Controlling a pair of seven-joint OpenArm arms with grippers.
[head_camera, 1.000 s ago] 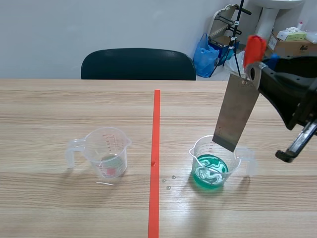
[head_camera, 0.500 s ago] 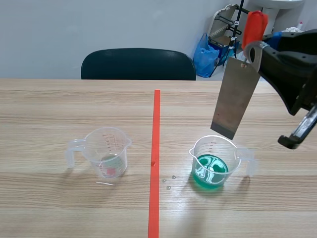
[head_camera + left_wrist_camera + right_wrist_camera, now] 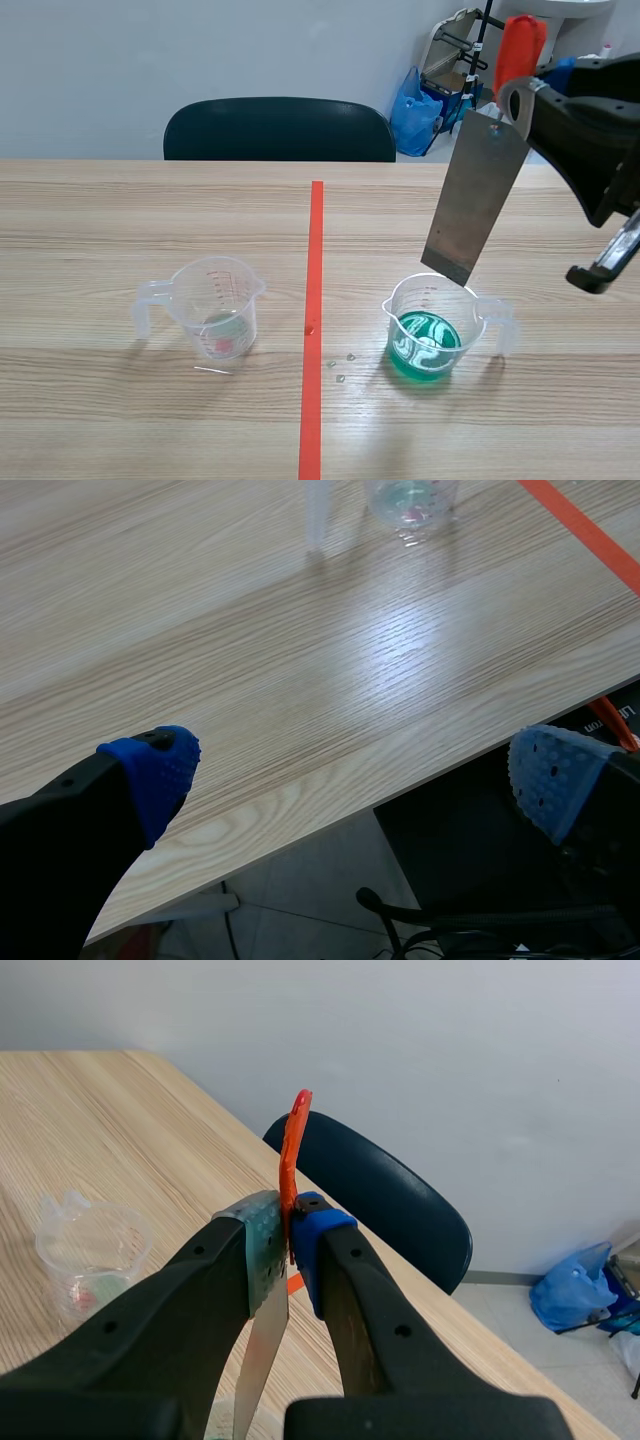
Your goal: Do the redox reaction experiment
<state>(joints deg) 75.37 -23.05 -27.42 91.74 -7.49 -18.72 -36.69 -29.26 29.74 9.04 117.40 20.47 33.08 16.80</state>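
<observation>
Right end effector (image 3: 288, 1250) pinching plate (image 3: 472, 195), pointing sideways

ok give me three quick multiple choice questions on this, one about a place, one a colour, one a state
1. Where is the metal plate relative to the cup that holds liquid?
A lying flat beside it
B hanging over it
C standing fully inside it

2. What colour is the liquid in that cup?
A red
B clear
C green

3. How do the left gripper fingers stand?
A open, holding nothing
B shut on nothing
C shut on the plate

Answers:
1 B: the right gripper holds the plate up by its top, and its lower end hangs near the cup's rim, above the liquid.
2 C: the scene view shows green with pale swirls.
3 A: the blue pads sit far apart with nothing between them.
</observation>
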